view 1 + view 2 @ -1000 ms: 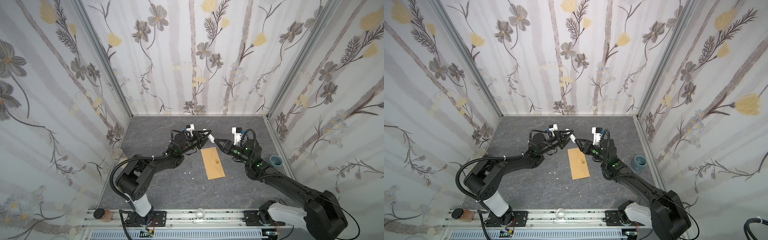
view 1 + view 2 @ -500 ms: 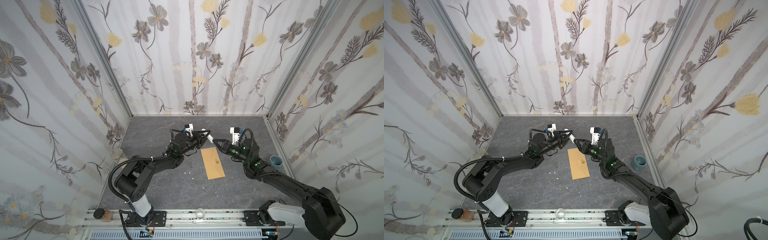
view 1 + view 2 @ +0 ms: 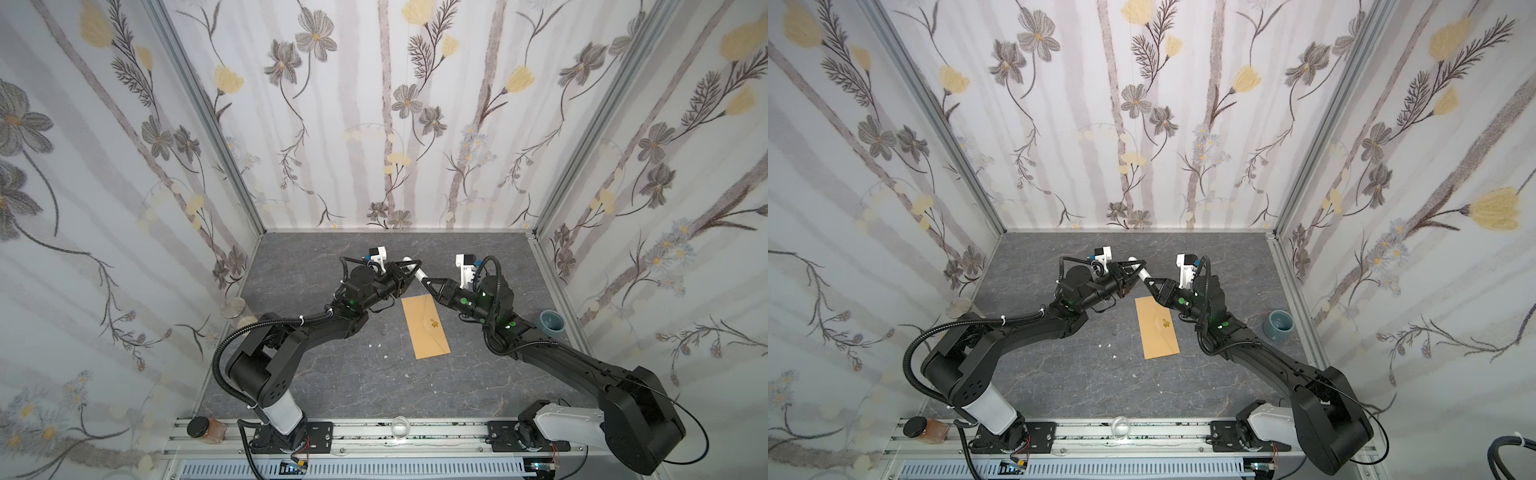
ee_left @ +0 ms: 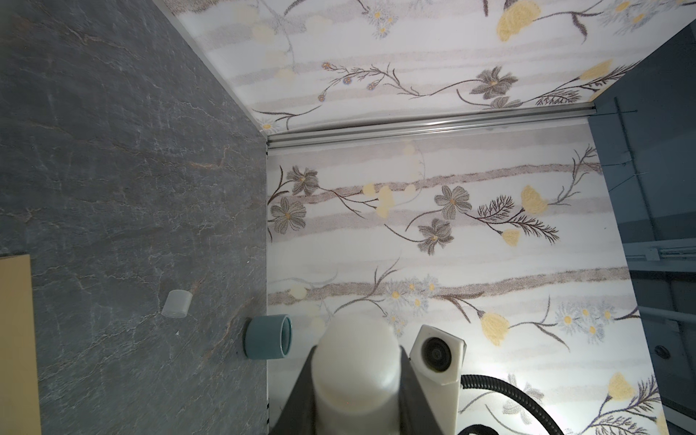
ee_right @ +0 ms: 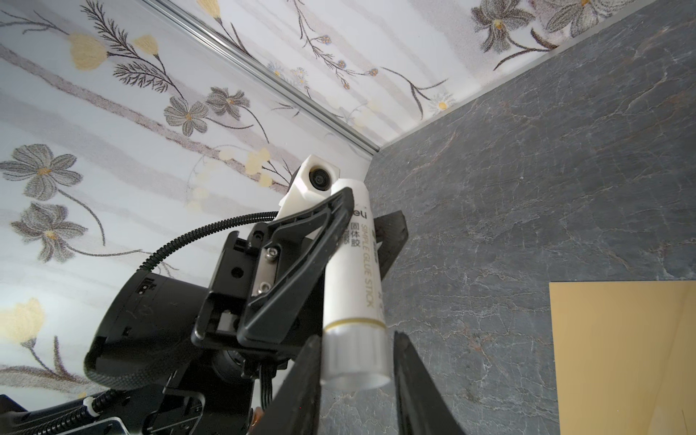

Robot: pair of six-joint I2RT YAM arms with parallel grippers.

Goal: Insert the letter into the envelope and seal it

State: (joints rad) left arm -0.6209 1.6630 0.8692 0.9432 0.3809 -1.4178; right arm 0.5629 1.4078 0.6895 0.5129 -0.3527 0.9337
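Left arm: reaches from the near-left base across the bench, elbow low, forearm angled toward the envelope's far left corner, wrist rolled sideways.

Left tool: raised just beyond the envelope's far edge, jaws clamped on the body of a white glue stick. In the right wrist view the stick slants out of this tool, ribbed end outward.

Envelope: tan, flat on the bench between both arms, flap folded down, gold sticker at the flap's point; seen in both top views.

Right tool: over the envelope's far edge, facing the left tool. Its fingers flank the stick's ribbed end; a slim gap shows on one side, so the jaws are parted, not gripping.

Right arm: stretches from the near-right base, forearm level, passing right of the envelope.

Blue cup: on the bench, well right of the envelope.
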